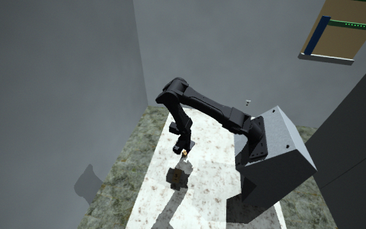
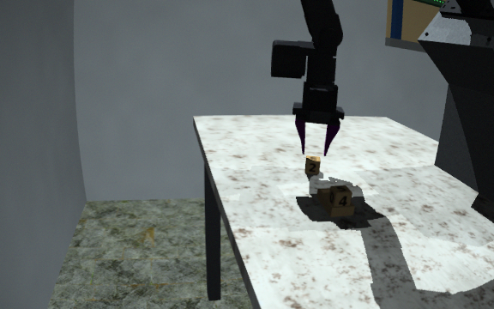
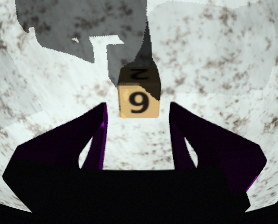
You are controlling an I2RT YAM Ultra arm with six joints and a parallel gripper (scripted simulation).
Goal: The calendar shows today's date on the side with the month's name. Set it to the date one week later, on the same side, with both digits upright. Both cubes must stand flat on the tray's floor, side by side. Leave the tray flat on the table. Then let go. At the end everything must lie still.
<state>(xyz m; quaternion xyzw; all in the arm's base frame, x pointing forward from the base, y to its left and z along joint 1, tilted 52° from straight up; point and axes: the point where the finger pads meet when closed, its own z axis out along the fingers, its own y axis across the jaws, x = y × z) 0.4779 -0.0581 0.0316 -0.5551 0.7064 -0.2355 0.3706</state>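
Between the tips of our jaws (image 2: 314,154) and a little beyond them the wrist view shows the loose number cube; the jaws stand partly spread, pinching nothing. The cube is roughly centred on the gap in that view. We see a 2 on one side and, on the bright face, a figure that we could read as 6 or 9 depending on which way up it is meant. It stands on the table outside the tray, so the date is not yet set.

Farther from the jaws, well apart from that cube and under the arm's shadow, is the wooden tray (image 2: 342,211), with the second number cube (image 2: 341,196) in it, showing a 4 to the exterior view. We cannot read the month's name anywhere.

Our judgement is that the next move is a straight descent around the loose cube. The gap looks only modestly wider than the cube, so a small sideways error could land a fingertip on its top edge and tip it or shove it along. Closing too high might let it twist in the grip, and its digit would then go in crooked. Later, lowering it beside its neighbour off line could wedge it on the tray's wall, or push the tray askew.
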